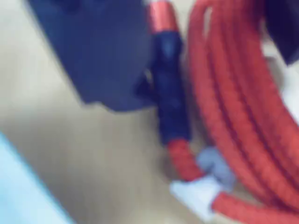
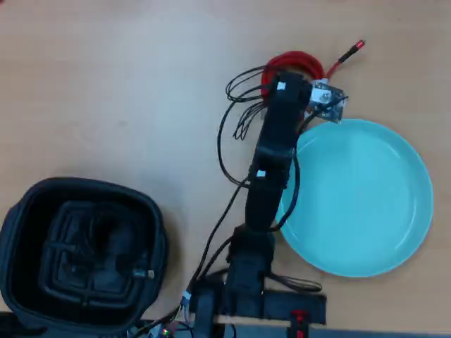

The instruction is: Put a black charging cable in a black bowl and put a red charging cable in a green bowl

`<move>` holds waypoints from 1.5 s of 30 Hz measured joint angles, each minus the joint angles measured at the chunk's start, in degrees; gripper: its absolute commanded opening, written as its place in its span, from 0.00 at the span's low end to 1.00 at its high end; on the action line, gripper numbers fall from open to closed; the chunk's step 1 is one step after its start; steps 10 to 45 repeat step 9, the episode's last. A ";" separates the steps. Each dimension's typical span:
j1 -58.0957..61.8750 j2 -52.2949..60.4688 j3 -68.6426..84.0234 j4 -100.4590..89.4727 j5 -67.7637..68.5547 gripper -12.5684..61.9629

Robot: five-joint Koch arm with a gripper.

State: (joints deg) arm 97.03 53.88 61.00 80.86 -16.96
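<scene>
**Black cable in tray, red coil under the gripper**

Black plastic first: in the overhead view, at far left, we note the large black rounded-rectangular tray (image 2: 17,232), deep, with a thick rim and a raised ribbed square on its floor. Inside it we make out the thick black charging cable (image 2: 106,236), coiled on the floor, its metal-tipped plug (image 2: 144,274) toward the tray's right side.

Moving right, the black robot arm (image 2: 271,158) reaches up the picture from its base at the bottom edge, thin loose black wires (image 2: 236,120) looping to its left. Its gripper (image 2: 292,84) sits over the bright red coiled charging cable (image 2: 296,62), which lies on the pale wooden table (image 2: 127,84) just above the rim of the large round pale turquoise dish (image 2: 366,197). The cable's red-tipped plug (image 2: 352,49) sticks out to the upper right.

The wrist view is blurred: a dark jaw stands left of the red coil (image 1: 243,102), a white tie (image 1: 198,193) binding it. We cannot tell how wide the jaws stand.
</scene>
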 measured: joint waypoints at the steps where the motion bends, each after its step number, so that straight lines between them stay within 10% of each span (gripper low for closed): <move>1: -0.53 0.00 0.00 1.05 0.26 0.59; 45: -6.42 -0.09 0.00 5.71 0.26 0.59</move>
